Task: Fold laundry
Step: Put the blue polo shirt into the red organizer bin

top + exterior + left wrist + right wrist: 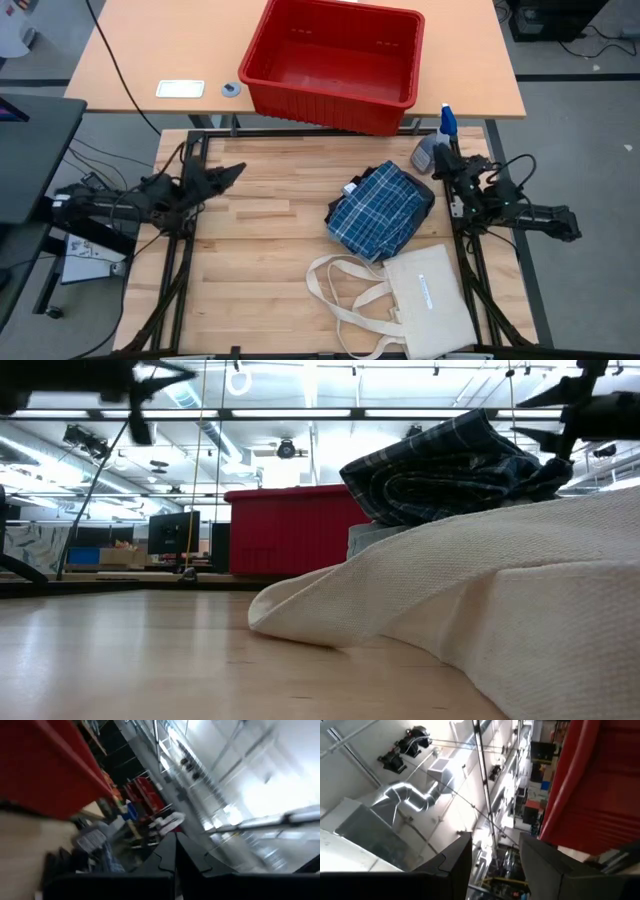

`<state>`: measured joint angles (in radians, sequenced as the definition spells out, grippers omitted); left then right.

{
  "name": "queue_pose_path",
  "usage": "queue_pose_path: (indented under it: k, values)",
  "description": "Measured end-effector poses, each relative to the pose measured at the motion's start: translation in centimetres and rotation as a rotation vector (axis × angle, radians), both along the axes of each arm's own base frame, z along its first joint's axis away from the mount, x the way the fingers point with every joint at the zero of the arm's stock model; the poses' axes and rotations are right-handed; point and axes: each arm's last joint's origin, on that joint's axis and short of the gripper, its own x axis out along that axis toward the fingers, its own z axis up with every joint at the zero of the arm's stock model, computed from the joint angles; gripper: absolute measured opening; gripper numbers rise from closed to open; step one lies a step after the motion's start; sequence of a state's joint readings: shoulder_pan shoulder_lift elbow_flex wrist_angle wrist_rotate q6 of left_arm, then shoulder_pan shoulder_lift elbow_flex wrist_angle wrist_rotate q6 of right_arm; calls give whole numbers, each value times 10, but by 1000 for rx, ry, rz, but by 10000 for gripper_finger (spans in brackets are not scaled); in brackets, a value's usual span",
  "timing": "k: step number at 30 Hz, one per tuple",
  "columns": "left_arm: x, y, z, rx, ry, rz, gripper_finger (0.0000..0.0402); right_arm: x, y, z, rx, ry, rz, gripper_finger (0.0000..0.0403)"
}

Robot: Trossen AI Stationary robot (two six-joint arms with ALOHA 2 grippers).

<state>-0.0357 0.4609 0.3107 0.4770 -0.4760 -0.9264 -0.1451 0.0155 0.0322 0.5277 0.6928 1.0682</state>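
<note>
The laundry (380,212) is a folded bundle right of the table's middle. A blue-white plaid piece (450,465) is on top, with a dark piece (420,200) showing under its far right side. The bundle lies flat on the wood. My left gripper (240,170) hovers shut at the table's left edge, pointing right and slightly toward the far table and raised well clear of the wood; its fingertips meet in the left wrist view (175,842). My right gripper (443,152) hangs at the far right edge, open, with nothing between its fingers (495,852). Neither touches the laundry.
A cream tote bag (425,295) with long handles (345,290) lies at the near right, just in front of the bundle. A red bin (335,60) stands on the far table. A spray bottle (438,142) stands beside my right gripper. Bare wood (260,260) fills the table's left half.
</note>
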Motion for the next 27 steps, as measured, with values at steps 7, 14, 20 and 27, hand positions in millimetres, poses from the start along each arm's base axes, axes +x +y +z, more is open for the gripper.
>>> queue_pose_path:
  k: [7, 14, 20, 27]
  values:
    - [58, -1, 48, 227, 214, 65, 11, -7, 2, 45, -139, 75, -45, 171]
    - [109, 8, 30, 3, 390, -245, 12, 4, 4, 118, -326, 537, 38, 169]
    - [140, 0, 3, -145, 477, -376, 72, 34, 2, 143, -343, 1178, 285, 173]
    - [172, -12, -32, -295, 507, -507, 221, 79, 1, 129, -428, 1469, 713, 214]
